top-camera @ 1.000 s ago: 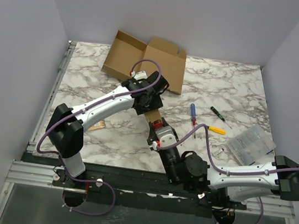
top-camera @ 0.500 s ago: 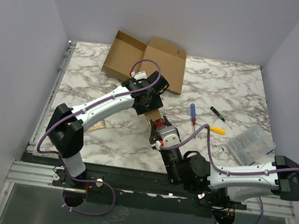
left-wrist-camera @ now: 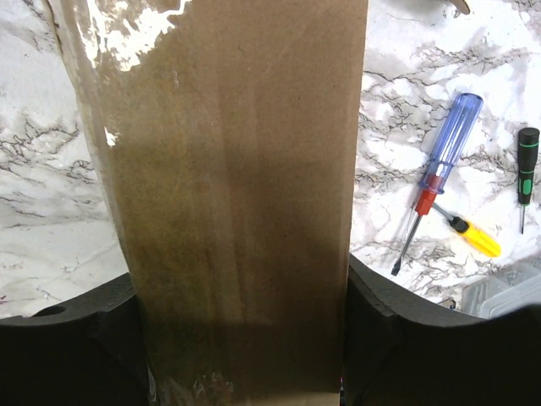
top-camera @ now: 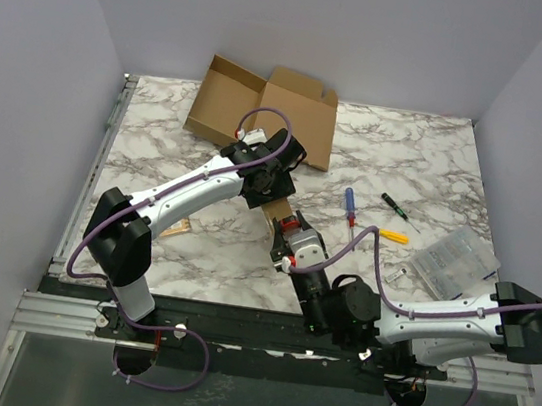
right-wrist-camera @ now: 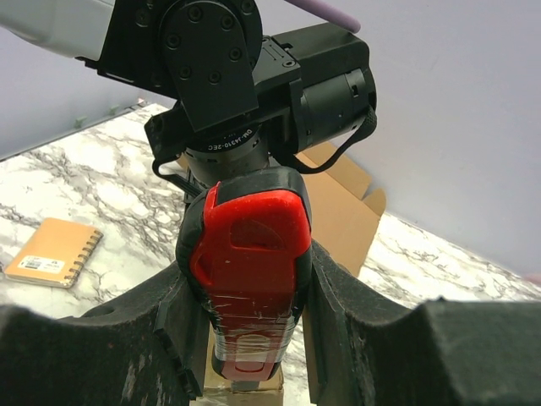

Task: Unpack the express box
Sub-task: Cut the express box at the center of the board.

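Note:
The express box [top-camera: 276, 210] is a small brown carton with shiny tape along one edge; it fills the left wrist view [left-wrist-camera: 237, 186]. My left gripper [top-camera: 269, 189] is shut on it, with a black finger pressed against each side [left-wrist-camera: 241, 347]. My right gripper [top-camera: 296, 241] is shut on a red and black box cutter [right-wrist-camera: 249, 254]. The cutter's lower end, wrapped in clear tape, sits right at the near edge of the carton [right-wrist-camera: 254, 393]. Its blade is hidden, so whether it touches the carton I cannot tell.
An opened, flattened cardboard box [top-camera: 264, 109] lies at the back. Right of the arms are a blue-handled screwdriver [top-camera: 349, 206], a green-black one [top-camera: 399, 211], a small yellow one [top-camera: 393, 236] and a clear plastic case [top-camera: 457, 261]. An orange notebook [top-camera: 174, 229] lies left.
The right gripper with the cutter has shifted slightly toward the back right. The left gripper and the carton have stayed in place.

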Controlling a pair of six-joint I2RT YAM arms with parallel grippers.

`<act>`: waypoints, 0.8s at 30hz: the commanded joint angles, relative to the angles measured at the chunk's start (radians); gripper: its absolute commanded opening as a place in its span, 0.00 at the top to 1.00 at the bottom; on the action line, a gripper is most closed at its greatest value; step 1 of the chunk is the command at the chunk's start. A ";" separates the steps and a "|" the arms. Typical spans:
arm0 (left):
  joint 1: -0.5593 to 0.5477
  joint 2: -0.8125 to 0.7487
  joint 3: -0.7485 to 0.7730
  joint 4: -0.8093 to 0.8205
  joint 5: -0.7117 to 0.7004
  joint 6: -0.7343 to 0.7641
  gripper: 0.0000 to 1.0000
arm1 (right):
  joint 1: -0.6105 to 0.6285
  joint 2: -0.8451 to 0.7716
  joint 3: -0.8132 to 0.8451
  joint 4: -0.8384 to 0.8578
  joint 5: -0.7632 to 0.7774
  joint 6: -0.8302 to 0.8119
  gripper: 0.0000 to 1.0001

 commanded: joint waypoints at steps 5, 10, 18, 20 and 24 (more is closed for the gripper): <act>0.001 0.034 -0.020 -0.057 0.047 -0.028 1.00 | -0.005 0.028 -0.007 0.032 0.001 0.037 1.00; 0.005 0.035 -0.034 -0.059 0.081 -0.066 1.00 | -0.005 0.050 -0.002 0.028 -0.018 0.067 1.00; 0.019 0.071 -0.007 -0.122 0.126 -0.115 1.00 | 0.007 0.074 0.005 0.043 -0.058 0.115 1.00; 0.028 0.078 0.008 -0.135 0.137 -0.118 1.00 | 0.019 0.077 -0.007 0.080 -0.075 0.104 1.00; 0.030 0.102 0.046 -0.163 0.129 -0.117 1.00 | 0.046 0.075 -0.013 0.074 -0.115 0.117 1.00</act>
